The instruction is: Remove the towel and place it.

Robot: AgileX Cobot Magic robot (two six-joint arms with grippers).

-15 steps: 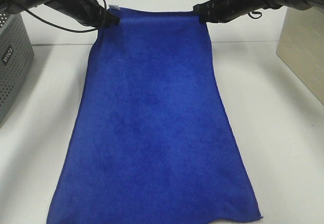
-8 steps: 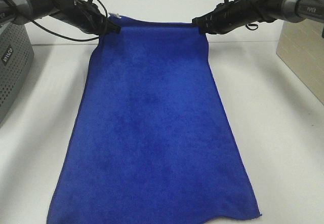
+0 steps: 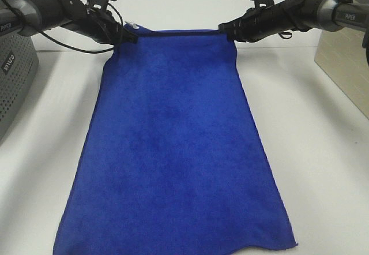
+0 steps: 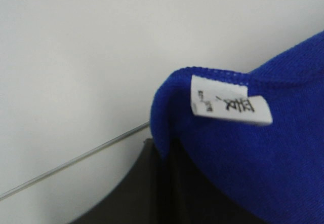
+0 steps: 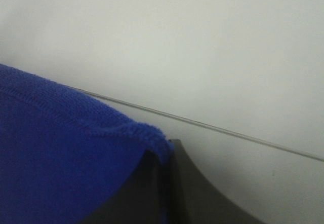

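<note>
The royal-blue towel (image 3: 173, 145) is stretched out lengthwise over the white table, its near end at the front edge of the view. My left gripper (image 3: 128, 34) is shut on its far left corner, where the small white label (image 4: 230, 102) hangs. My right gripper (image 3: 226, 31) is shut on the far right corner (image 5: 76, 148). Both far corners are held slightly above the table. The towel fills much of both wrist views, and the dark fingers (image 4: 152, 183) show beneath the cloth.
A grey perforated basket (image 3: 14, 76) stands at the left edge. A beige box (image 3: 346, 64) stands at the right edge. White table (image 3: 317, 168) lies on both sides of the towel.
Both grippers have come down and toward the front with the towel's far corners, so the far edge sits lower in view. The rest of the towel has barely shifted.
</note>
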